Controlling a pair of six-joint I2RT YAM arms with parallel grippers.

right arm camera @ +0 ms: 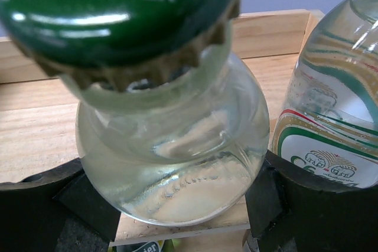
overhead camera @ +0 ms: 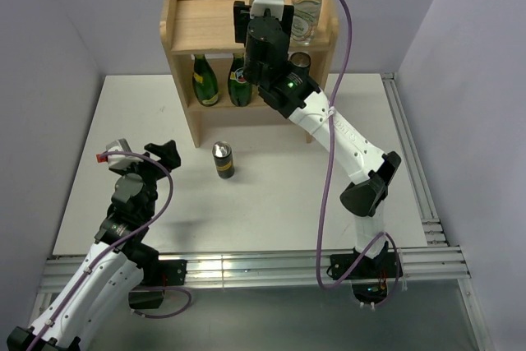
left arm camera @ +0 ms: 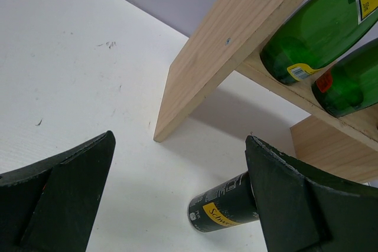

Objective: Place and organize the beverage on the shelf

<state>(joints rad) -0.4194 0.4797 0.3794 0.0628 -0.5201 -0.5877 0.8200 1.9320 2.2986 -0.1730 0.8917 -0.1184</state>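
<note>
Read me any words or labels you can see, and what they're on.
"SODA WATER": green cap of the clear glass bottle.
"Schwe", cut off: yellow label on the dark can.
Print too blurred to read: green bottles, second clear bottle.

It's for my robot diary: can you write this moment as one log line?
right gripper: shut on clear bottle, at top of shelf | left gripper: open, empty | can: on table

Clear bottles [overhead camera: 306, 10] atop shelf [overhead camera: 182, 30]; green bottles [overhead camera: 205, 80] lower tier — can [overhead camera: 223, 160] upright outside.
</note>
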